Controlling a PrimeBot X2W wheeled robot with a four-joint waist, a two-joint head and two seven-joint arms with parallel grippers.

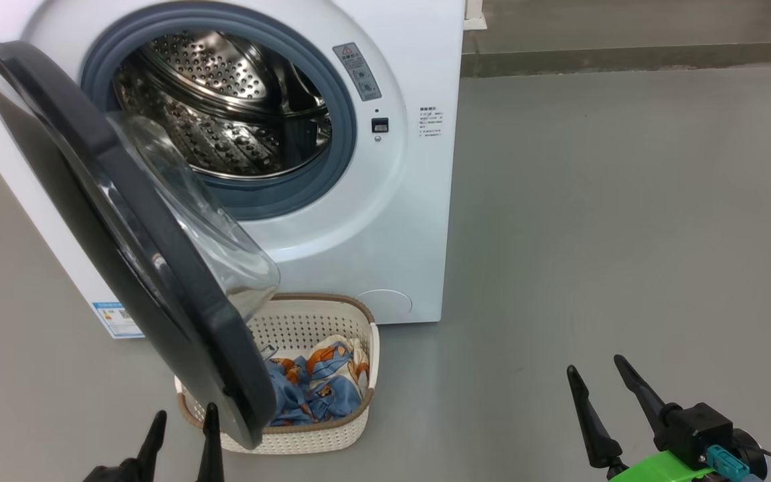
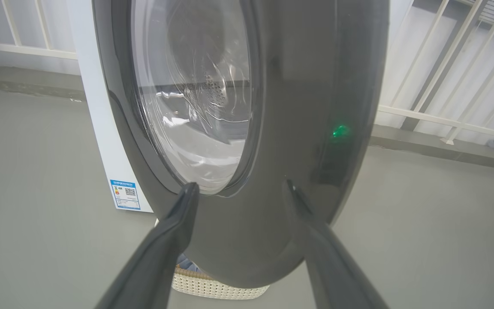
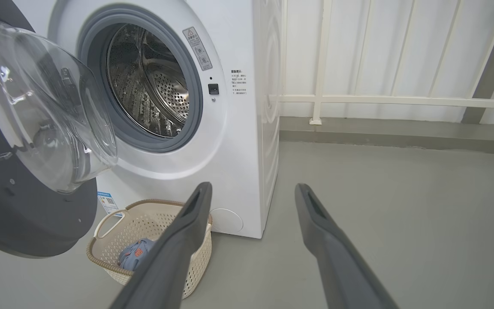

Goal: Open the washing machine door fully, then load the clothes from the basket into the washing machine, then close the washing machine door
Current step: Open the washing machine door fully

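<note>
Risk: washing machine door [image 1: 158, 261] only part-open, rim overhanging the basket [image 1: 312, 438] on the floor before the washing machine [image 1: 399, 221], so reaching for the clothes [image 1: 318, 388] may strike it; count: one door, one basket, one clothes heap, left gripper [image 1: 185, 414] and right gripper [image 1: 595, 365] both spread, empty

white washing machine [image 1: 412, 221], cream perforated basket [image 1: 318, 438], blue-orange patterned clothes [image 1: 318, 391].

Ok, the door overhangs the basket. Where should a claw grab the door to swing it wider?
Probably the washing machine door by its rim's free edge, opposite the hinge, from the outer face: the open left claw sits beside that thin edge.
</note>
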